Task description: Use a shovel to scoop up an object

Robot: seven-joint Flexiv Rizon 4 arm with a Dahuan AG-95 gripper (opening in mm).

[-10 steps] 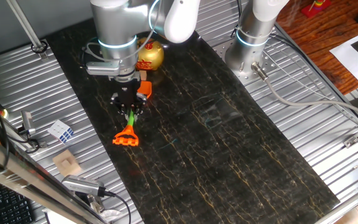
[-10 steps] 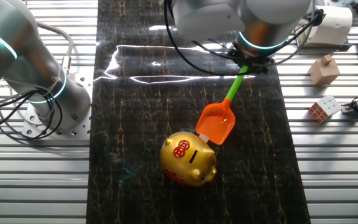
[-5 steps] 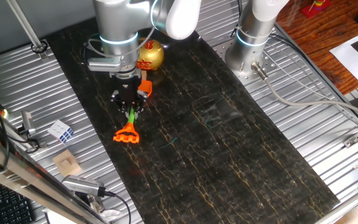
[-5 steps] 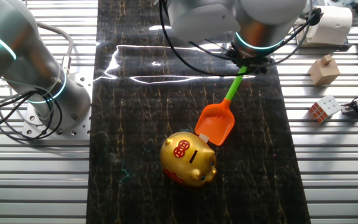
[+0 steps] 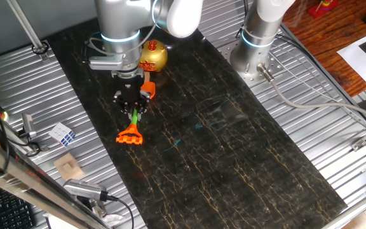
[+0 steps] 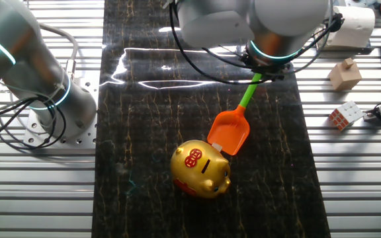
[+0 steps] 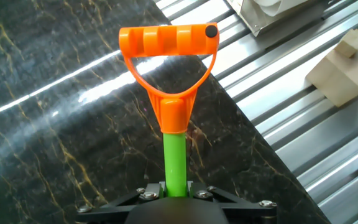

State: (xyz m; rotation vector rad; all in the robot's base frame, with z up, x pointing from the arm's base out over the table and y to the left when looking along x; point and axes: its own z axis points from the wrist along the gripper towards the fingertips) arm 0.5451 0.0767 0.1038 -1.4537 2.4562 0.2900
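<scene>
Shifted a little toward the far end of the dark mat over the last second, arm and gripper (image 5: pixel 132 105) alike, with the shovel (image 6: pixel 233 122) carried along only slightly and the gold piggy bank (image 6: pixel 202 168) left where it lay. Pinched on the thin green shaft (image 7: pixel 174 163) of the shovel, fingers closed against it, as seen in the hand view where the shaft runs straight up out of the gripper body to the orange D-shaped handle (image 7: pixel 168 48). Handle held above the black marble-patterned mat (image 5: pixel 234 140), close to its edge beside the ribbed metal table (image 6: pixel 356 172). Orange blade (image 6: pixel 229 130) down at the mat, its leading edge touching or just beside the upper right flank of the piggy bank; cannot tell which. Piggy bank resting on the mat, red marks on its top, coin slot visible, near the middle of the mat's width. Well apart on the metal ribs to the side: a tan wooden block (image 6: pixel 346 73) and a small puzzle cube (image 6: pixel 346 115). Second robot base (image 6: pixel 51 99) standing on the opposite side of the mat.
</scene>
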